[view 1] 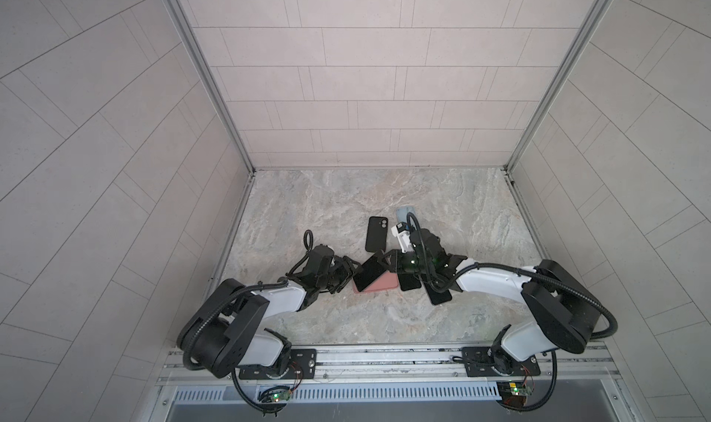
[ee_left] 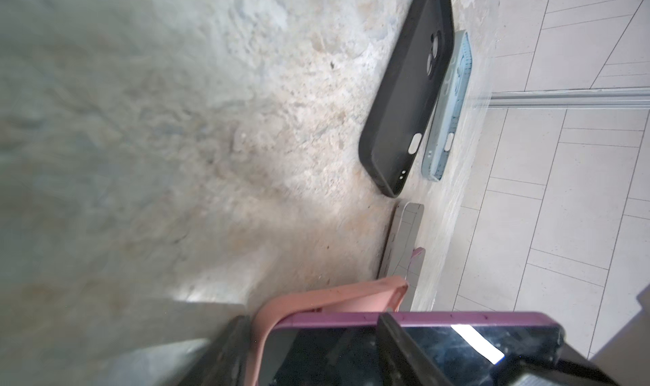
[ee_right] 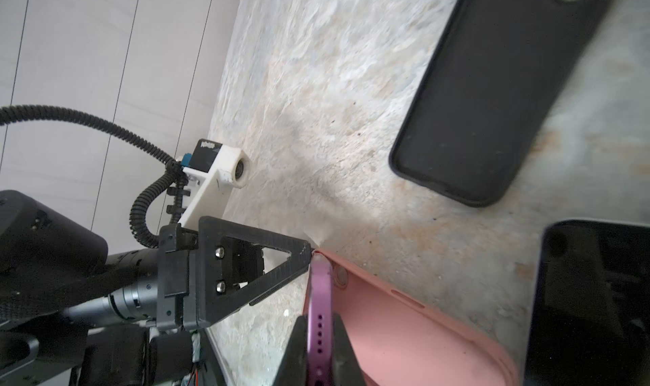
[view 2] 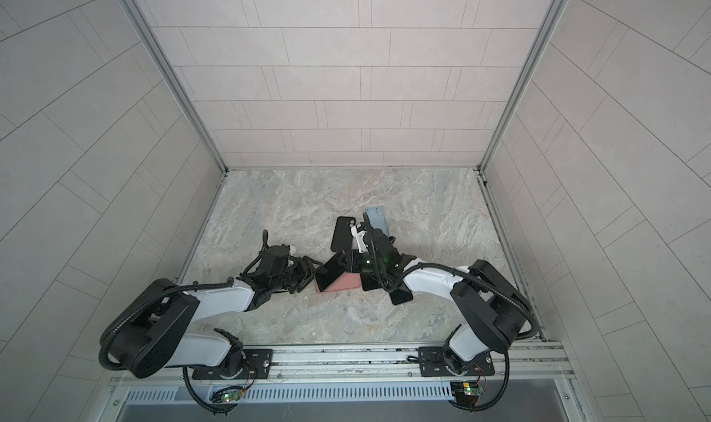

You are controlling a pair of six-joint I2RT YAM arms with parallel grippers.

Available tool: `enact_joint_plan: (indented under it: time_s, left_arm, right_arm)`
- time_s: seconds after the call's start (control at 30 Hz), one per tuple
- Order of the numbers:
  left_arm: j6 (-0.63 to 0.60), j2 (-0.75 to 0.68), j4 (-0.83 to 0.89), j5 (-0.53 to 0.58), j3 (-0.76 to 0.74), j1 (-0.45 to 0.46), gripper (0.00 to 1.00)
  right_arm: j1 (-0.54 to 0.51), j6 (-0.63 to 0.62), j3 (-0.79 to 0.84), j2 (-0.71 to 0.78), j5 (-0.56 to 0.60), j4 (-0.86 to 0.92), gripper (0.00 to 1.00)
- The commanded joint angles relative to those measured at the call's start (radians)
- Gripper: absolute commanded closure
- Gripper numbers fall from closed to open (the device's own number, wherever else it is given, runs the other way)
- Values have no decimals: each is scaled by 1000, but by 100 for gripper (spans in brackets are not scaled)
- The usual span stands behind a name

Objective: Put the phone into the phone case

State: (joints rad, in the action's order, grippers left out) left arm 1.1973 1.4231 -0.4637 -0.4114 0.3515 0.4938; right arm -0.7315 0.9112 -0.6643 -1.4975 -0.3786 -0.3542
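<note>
Right gripper [ee_right: 319, 324]: clamped on the edge of the purple phone [ee_right: 319, 285], which is tilted above the pink phone case [ee_right: 404, 331], far corner at its rim. Left gripper [view 1: 348, 274]: fingers apart there, grip unclear. Beside: black phone [ee_right: 594, 296]. Beyond: black case [ee_right: 492, 85], blue-grey case [ee_left: 452, 110].

The right arm [view 1: 488, 281] hides much of the blue-grey case [view 1: 406, 211] [view 2: 375, 217] in both top views (one end shows); the left wrist view crops the purple phone [ee_left: 457, 320].

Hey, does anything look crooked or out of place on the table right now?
Yes: the phone is askew, tilted at an angle over the pink case instead of lying flat inside it, its end pinched by the right gripper.
</note>
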Motion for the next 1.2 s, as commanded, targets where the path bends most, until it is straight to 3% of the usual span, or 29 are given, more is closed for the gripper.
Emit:
enact_joint_plan:
  time_s: [0.0,0.17,0.6,0.77,0.93,1.07,1.17]
  left_arm:
    - [19,58,-100,-41,41,-1,37]
    - [-20,12,3,-42,69,-3,36]
    - [-48,-112,106,-48,-15,-6,36]
    - [-57,-104,100,-53,-26,-4,36]
    - [-57,-77,69,-59,-27,-4,37]
    - [-52,-57,41,-69,-27,-5,36]
    - [-45,-54,28,-74,-29,-4,36]
  right_arm:
    - [-74,132,84,2,196,19,100]
    - [-112,226,112,39,355,90,100]
    - [-182,443,179,73,523,125,99]
    - [-209,471,190,64,553,114,83]
    - [-214,470,182,32,532,91,80]
    - [-217,463,177,11,514,71,70]
    - [-218,441,160,-2,492,74,58]
